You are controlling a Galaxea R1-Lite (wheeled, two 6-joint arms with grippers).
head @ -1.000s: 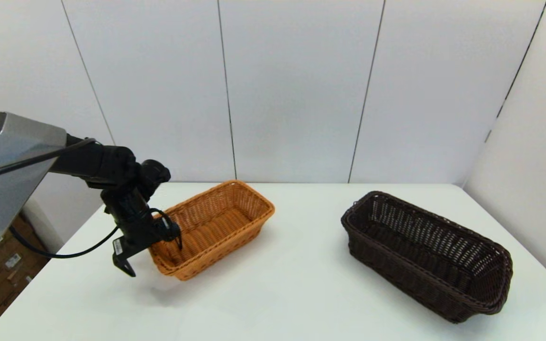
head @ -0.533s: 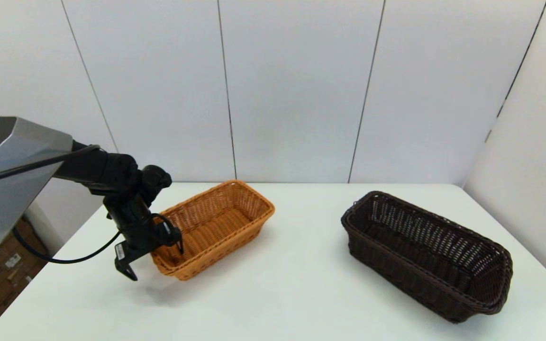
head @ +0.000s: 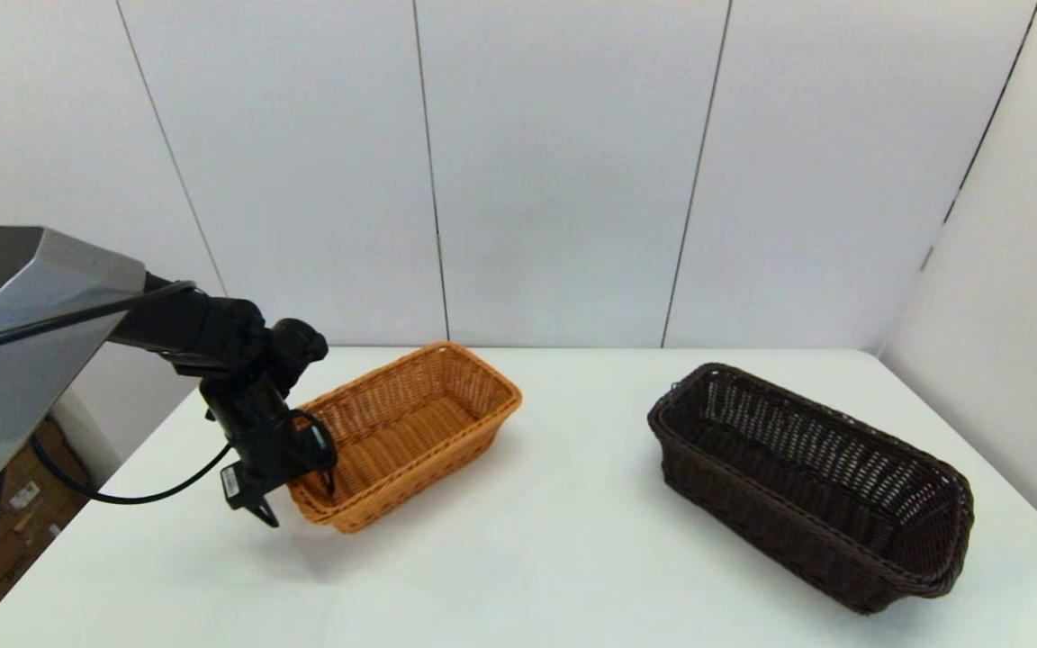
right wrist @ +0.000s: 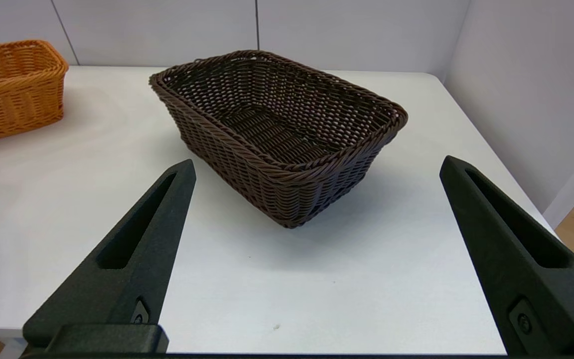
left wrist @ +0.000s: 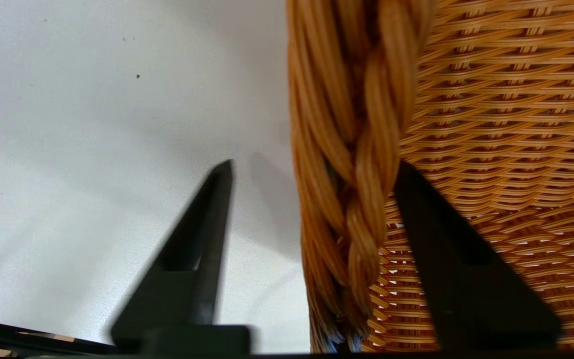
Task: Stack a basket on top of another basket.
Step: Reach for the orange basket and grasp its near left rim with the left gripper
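- Since 1.0 s ago: left gripper (head: 300, 495) stayed about in place at near end of orange-tan basket (head: 410, 432); both baskets unmoved.
- Left jaws parted, straddling braided rim (left wrist: 352, 164) of that end wall: 1 finger (left wrist: 202, 249) outside over white table (head: 554, 549), 1 finger (left wrist: 446, 249) inside against woven wall; not clenched on rim.
- Dark brown basket (right wrist: 277, 129) well apart from left jaws, ahead of right gripper (right wrist: 317, 164) and between its fingers' line.
- Right jaws spread wide, grasping nothing, hanging short of dark basket.
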